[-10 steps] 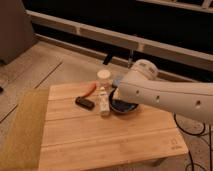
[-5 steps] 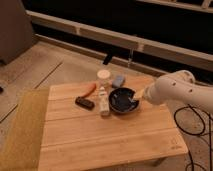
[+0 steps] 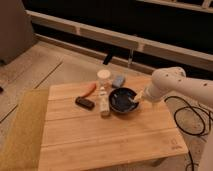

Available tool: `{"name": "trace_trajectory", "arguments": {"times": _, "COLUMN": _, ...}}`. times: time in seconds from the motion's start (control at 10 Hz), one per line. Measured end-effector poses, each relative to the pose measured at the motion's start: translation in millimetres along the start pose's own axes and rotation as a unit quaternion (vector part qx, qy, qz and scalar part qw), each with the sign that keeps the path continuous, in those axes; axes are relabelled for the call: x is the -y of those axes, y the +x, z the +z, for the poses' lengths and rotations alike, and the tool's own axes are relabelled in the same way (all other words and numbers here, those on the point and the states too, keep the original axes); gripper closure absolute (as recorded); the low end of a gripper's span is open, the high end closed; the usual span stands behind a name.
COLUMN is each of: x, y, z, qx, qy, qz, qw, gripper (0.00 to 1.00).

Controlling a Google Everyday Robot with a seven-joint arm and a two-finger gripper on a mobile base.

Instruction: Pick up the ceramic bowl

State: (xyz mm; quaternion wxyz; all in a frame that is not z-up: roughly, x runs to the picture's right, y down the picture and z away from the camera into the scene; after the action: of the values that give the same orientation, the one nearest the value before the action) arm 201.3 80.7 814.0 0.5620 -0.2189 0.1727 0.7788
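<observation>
Wooden table: bowl, claw at its right rim, grip state untellable; best clamp rim squarely, lift level.

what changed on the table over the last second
The arm drew back to the right: a second ago it lay across the ceramic bowl, and now its tool sits at the bowl's right rim. Nothing was visibly lifted or let go. The bowl, pale cup, blue item, small bottle, orange item and dark block stayed put on the wooden table.
</observation>
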Motion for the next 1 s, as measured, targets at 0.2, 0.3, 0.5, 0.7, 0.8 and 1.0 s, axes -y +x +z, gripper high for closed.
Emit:
{"name": "trace_trajectory", "arguments": {"times": 0.2, "x": -4.8, "y": -4.1, "z": 21.6, "qx": -0.019, "qy": 0.011, "qz": -0.012, "qw": 0.9997, "gripper": 0.35}}
{"name": "trace_trajectory", "arguments": {"times": 0.3, "x": -4.3, "y": -5.4, "z": 32.9, "qx": -0.028, "qy": 0.020, "qz": -0.018, "qw": 0.9993, "gripper": 0.35}}
{"name": "trace_trajectory", "arguments": {"times": 0.5, "x": -4.4, "y": -4.7, "z": 55.4, "qx": -0.049, "qy": 0.039, "qz": -0.023, "qw": 0.9977, "gripper": 0.35}}
{"name": "trace_trajectory", "arguments": {"times": 0.7, "x": -9.6, "y": -2.9, "z": 74.7, "qx": -0.069, "qy": 0.053, "qz": -0.024, "qw": 0.9959, "gripper": 0.35}}
{"name": "trace_trajectory", "arguments": {"times": 0.8, "x": -11.7, "y": -0.9, "z": 85.1, "qx": -0.081, "qy": 0.061, "qz": -0.025, "qw": 0.9945, "gripper": 0.35}}
{"name": "trace_trajectory", "arguments": {"times": 1.0, "x": -16.6, "y": 4.1, "z": 102.4, "qx": -0.102, "qy": 0.073, "qz": -0.031, "qw": 0.9917, "gripper": 0.48}}
